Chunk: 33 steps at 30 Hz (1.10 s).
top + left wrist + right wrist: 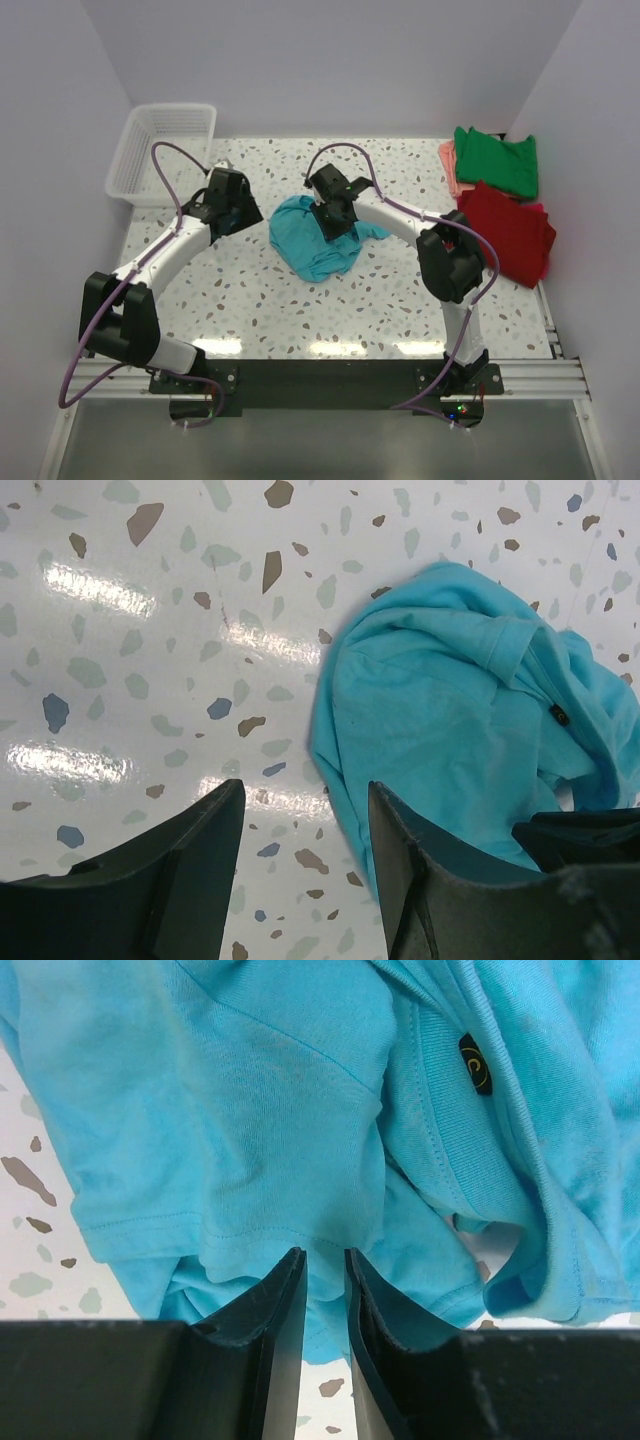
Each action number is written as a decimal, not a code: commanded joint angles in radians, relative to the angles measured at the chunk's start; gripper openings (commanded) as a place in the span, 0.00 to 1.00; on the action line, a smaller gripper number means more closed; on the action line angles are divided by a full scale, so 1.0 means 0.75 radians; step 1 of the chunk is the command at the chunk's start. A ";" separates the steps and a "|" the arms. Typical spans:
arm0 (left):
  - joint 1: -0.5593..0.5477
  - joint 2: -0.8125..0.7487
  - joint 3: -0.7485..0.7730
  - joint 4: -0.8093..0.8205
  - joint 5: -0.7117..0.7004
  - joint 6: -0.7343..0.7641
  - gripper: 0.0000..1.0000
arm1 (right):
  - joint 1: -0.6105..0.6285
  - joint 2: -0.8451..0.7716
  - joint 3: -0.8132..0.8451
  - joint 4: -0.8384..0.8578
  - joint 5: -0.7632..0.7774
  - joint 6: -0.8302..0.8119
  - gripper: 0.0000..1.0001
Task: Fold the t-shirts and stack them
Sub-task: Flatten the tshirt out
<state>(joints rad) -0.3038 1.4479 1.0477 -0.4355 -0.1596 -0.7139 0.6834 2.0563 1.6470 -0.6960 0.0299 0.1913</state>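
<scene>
The turquoise t-shirt lies crumpled in the middle of the speckled table. My right gripper is over its centre. In the right wrist view its jaws stand almost together with a fold of the turquoise cloth between the tips; a black neck label shows. My left gripper is open and empty just left of the shirt. In the left wrist view it hangs over bare table, with the shirt's left edge by the right finger.
A green t-shirt lies on a salmon-pink one at the back right, with a red t-shirt in front of them. A white lattice basket stands at the back left corner.
</scene>
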 commanded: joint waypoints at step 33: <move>0.027 -0.032 0.006 0.016 0.012 0.058 0.56 | -0.013 -0.048 0.060 -0.019 0.177 0.082 0.09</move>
<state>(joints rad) -0.2939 1.4475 1.0477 -0.4381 -0.1593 -0.6872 0.6777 2.1010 1.6402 -0.6891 0.1001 0.2470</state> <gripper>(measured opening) 0.569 0.071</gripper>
